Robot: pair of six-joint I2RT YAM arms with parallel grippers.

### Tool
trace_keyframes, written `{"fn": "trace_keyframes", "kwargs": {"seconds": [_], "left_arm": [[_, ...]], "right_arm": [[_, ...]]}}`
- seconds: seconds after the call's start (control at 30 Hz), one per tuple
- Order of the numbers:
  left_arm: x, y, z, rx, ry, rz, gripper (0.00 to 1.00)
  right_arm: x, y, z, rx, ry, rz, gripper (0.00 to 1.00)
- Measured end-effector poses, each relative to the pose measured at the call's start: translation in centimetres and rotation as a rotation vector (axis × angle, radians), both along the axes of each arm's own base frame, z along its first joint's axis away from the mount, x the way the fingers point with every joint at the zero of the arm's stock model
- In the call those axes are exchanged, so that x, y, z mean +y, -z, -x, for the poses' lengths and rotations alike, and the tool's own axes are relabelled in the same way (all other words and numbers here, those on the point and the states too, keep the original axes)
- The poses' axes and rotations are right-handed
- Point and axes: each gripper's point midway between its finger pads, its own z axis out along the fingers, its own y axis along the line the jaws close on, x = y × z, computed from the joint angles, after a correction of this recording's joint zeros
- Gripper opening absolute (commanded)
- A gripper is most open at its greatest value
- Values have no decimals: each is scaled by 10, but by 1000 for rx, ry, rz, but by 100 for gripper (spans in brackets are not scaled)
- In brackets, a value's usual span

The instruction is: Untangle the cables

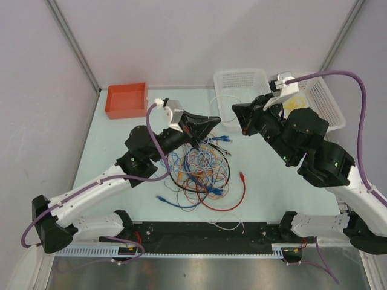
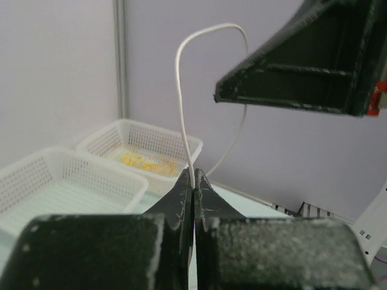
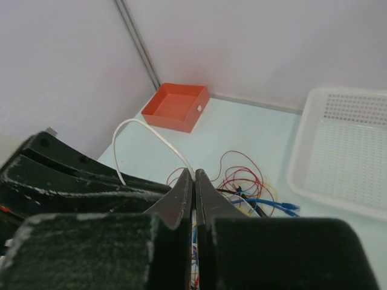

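Two sets of jaws were pressed together. The left jaws pinched the white cable (image 2: pixel 179 90) at their tips. The strand left the tips along the jaws' own line, rose straight, arched over and dropped again beyond them. The right jaws were likewise closed with no gap. In the right wrist view the same white cable ran down to their tips, but whether it was clamped there or merely passed behind them could not be told. The two sets of tips faced each other, near but apart, with the arch between them.

Below and just beyond the left jaws lay the other cables (image 1: pixel 202 172) in one loose heap on the tabletop (image 1: pixel 266 187), with red, blue, orange and black strands crossing. The left arm (image 1: pixel 103 184) was the nearer to that heap; the right jaws stood off to one side of it.

Judgement: the coming move would turn on the strand's long axis, which ran away from the left tips. Drawing along that axis, away from the heap, should cause the least snagging.

Farther out stood two white baskets (image 2: pixel 36 181) and, opposite, an orange tray (image 3: pixel 169 121).
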Motion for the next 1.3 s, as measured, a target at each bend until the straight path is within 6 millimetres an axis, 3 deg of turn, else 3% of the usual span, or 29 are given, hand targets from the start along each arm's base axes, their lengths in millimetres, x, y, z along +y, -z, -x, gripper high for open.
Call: {"fn": "trace_keyframes", "kwargs": {"seconds": [0.03,0.1,0.23,0.47,0.67,0.9,1.1,1.3], "left_arm": [[2,0,-2,26,-16,-17,0],[8,-7,-8,69,-61,-35,0],[36,-44,-23,134,-184,-28,0],[102,-114,-43,162,-378,103,0],[128,-148,-58,168,-479,165,0],[157,-142,-113,212,-680,159,0],[213,-127,-177,283,-917,175,0],[264,-109,-215,309,-1129,231,0]], "right_arm": [[-3,4,0,3,11,5,38],[-8,11,-2,12,34,12,68],[-24,25,-1,24,76,32,87],[-50,33,6,28,127,27,90],[-65,39,11,31,146,14,89],[-68,63,13,70,151,27,89],[-60,103,13,135,134,71,88],[-49,144,14,191,106,114,88]]}}
